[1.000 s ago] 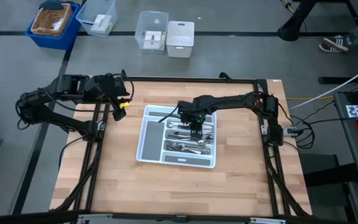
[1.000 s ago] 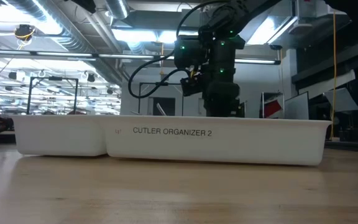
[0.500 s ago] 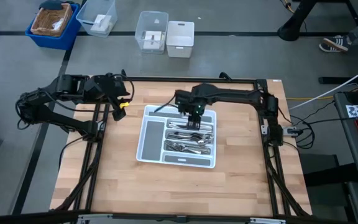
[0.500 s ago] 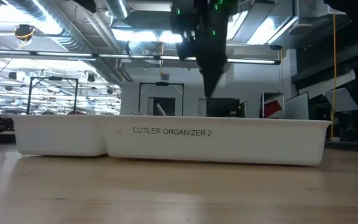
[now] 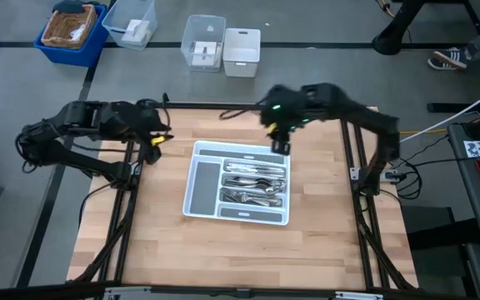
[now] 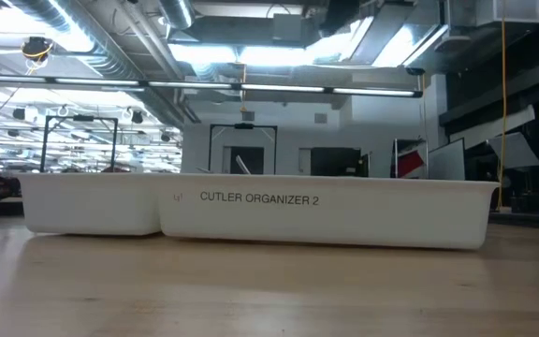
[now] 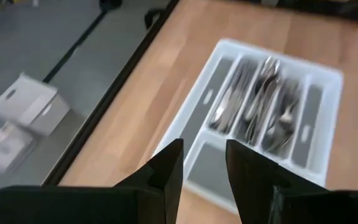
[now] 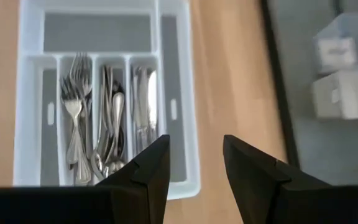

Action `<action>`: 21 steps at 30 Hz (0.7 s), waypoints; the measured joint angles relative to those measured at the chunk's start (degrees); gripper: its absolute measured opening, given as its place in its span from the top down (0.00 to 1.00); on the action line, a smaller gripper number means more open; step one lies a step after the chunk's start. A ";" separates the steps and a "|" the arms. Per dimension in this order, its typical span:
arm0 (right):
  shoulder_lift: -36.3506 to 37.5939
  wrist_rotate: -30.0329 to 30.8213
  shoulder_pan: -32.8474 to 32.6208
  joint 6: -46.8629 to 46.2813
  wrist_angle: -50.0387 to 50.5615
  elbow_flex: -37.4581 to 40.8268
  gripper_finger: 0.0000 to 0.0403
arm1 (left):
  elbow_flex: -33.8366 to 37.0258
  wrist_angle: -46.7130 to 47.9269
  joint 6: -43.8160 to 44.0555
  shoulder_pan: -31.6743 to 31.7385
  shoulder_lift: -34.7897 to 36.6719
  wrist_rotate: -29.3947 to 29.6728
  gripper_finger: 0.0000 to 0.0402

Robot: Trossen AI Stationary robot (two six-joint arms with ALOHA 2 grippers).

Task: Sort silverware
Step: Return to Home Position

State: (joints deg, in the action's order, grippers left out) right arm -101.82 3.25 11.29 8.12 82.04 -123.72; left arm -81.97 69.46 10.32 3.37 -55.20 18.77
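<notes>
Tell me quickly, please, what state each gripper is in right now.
Left gripper: open, holding nothing.
Right gripper: open, holding nothing.

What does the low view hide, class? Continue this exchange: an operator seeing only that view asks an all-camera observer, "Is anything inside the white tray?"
Observer: Yes, silverware lies in three neighbouring compartments of the tray.
Operator: Sorted?
Observer: Forks, spoons and knives each have their own compartment.
Operator: Where are the arms?
Observer: The right hand hangs open, high by the tray's far edge; the left hand waits open near the table's far left corner.
</notes>
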 joint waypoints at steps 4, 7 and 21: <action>6.15 0.73 0.00 -0.14 -0.40 0.01 0.62 | 5.34 -7.33 -1.36 -1.45 5.39 -0.05 0.72; 11.09 1.13 0.00 -0.33 -1.60 2.11 0.62 | 10.95 -10.90 -1.45 -1.94 10.26 -0.07 0.72; 42.83 5.19 0.00 -18.90 -31.73 47.84 0.62 | 41.76 -28.99 -0.87 -1.89 40.36 0.06 0.72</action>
State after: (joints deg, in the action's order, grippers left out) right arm -58.99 8.43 11.29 -10.78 50.31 -75.88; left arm -40.21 40.47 9.45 1.48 -14.83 18.83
